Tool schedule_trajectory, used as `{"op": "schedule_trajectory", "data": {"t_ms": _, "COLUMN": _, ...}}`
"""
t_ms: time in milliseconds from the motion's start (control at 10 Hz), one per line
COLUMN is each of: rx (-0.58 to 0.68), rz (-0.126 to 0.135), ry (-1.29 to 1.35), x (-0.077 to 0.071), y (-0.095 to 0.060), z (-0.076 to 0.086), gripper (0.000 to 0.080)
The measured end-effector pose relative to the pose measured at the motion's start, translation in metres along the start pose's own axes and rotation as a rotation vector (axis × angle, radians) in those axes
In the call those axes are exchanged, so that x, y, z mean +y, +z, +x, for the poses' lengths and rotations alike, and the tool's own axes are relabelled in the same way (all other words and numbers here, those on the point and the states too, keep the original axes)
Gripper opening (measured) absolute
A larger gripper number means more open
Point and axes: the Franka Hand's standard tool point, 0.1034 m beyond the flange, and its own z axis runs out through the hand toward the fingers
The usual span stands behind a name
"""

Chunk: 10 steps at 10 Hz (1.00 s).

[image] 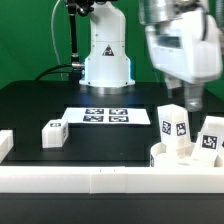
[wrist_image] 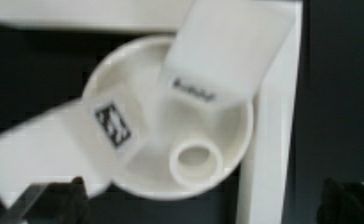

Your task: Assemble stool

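Stool seat point(image: 158, 156) is wedged against the near border rail point(image: 90, 180) at the exterior view's right, apparently braced while legs point(image: 172, 125) are seated in its sockets. Above it the gripper point(wrist_image: 200, 198) is held spread and empty. Farther back, one loose leg point(image: 53, 133) is left lying.

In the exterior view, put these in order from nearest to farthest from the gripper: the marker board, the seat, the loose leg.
1. Seat: just below the gripper, on the exterior view's right.
2. Marker board: flat on the table, in the middle.
3. Loose leg: alone on the exterior view's left.
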Motion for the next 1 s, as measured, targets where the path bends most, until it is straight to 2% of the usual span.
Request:
{"op": "schedule_trajectory", "data": {"t_ms": 200, "rx": 0.010, "rz": 0.009, "ry": -0.090, "x": 0.004, "y": -0.008, "z": 0.030, "gripper": 0.0649}}
{"op": "schedule_trajectory", "data": {"t_ms": 300, "rx": 0.013, "rz": 0.011, "ry": -0.095, "x": 0.004, "y": -0.009, "z": 0.038, "gripper": 0.0649}}
{"op": "schedule_trajectory", "data": {"t_ms": 600, "rx": 0.013, "rz": 0.007, "ry": -0.125, "x": 0.004, "y": -0.008, "z": 0.035, "gripper": 0.0649}}
{"op": "schedule_trajectory", "data": {"t_ms": 700, "rx": 0.019, "rz": -0.005, "ry": -0.213, "x": 0.006, "y": -0.005, "z": 0.037, "gripper": 0.0649}}
{"op": "schedule_trajectory", "data": {"t_ms": 800, "rx": 0.025, "rz": -0.027, "ry": -0.355, "x": 0.009, "y": 0.000, "z": 0.042, "gripper": 0.0649}}
{"op": "schedule_trajectory", "data": {"t_ms": 1000, "rx": 0.035, "rz": -0.066, "ry": -0.595, "x": 0.006, "y": -0.001, "z": 0.054, "gripper": 0.0649}}
